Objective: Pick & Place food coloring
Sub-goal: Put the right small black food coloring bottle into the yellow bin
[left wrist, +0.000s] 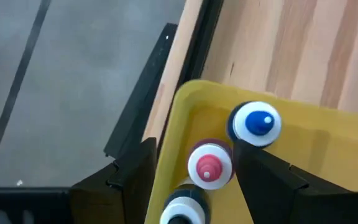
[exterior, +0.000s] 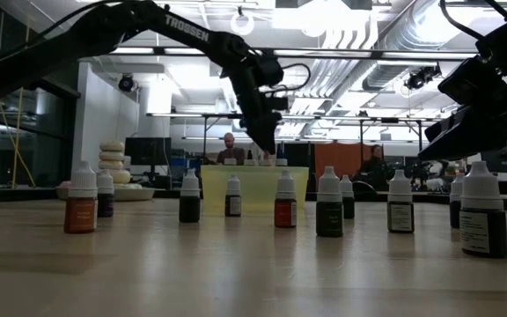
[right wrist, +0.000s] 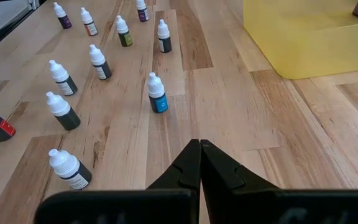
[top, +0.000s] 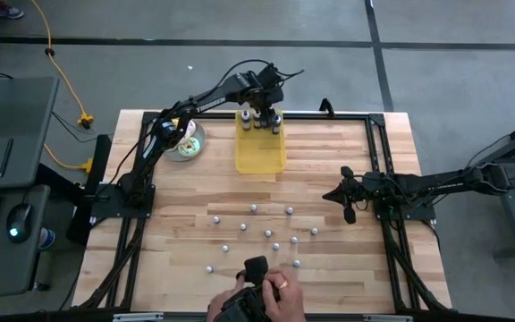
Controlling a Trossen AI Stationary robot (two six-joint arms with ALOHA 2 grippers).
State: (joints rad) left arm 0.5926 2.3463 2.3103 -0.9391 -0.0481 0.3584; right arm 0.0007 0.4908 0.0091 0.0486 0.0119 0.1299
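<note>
Over yellow tray (left wrist: pixel 185 106): left end effector (left wrist: pixel 194 171) released, straddling red-capped food coloring bottle (left wrist: pixel 211 165).

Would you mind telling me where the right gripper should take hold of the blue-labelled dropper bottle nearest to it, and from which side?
I would grip the blue-labelled bottle across its body, just under the white cap, coming down from above. It stands upright and apart from its neighbours, and the narrow cap tapers, so the wider body offers the surer hold. The right gripper is shut and would first have to open.

Bottle (left wrist: pixel 182 210) in the yellow tray (left wrist: pixel 309 134) is cut off.
</note>
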